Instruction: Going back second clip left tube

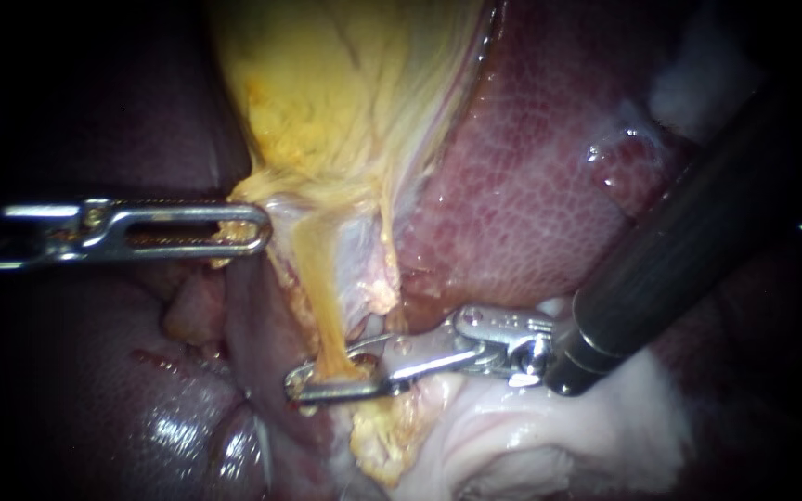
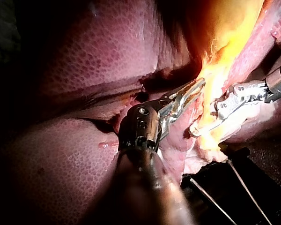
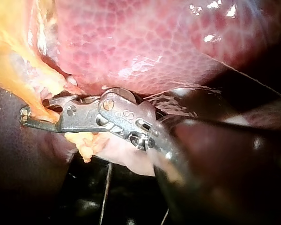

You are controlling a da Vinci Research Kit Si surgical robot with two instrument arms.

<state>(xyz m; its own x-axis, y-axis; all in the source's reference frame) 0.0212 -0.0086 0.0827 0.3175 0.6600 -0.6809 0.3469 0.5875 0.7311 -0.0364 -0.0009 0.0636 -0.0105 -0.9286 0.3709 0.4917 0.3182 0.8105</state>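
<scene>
The yellow gallbladder [image 1: 345, 83] hangs over the red liver [image 1: 531, 186]. From its lower end a thin yellow tube [image 1: 317, 297] runs down. My left instrument [image 1: 248, 229] enters from the left, and its slotted jaws are shut on the gallbladder's lower edge, as the left wrist view [image 2: 192, 89] also shows. My right instrument [image 1: 327, 378] comes from the upper right. Its jaws stand open with a narrow gap, and the tube lies between them near their tips. In the right wrist view the same jaws [image 3: 33, 115] straddle the yellow tube [image 3: 18, 79]. I can make out no clip on the tube.
Pale white tissue [image 1: 531, 436] lies under the right instrument's wrist. Dark liver lobes [image 1: 141, 408] fill the lower left. A black surface [image 2: 225, 187] shows beneath the tissue in the left wrist view.
</scene>
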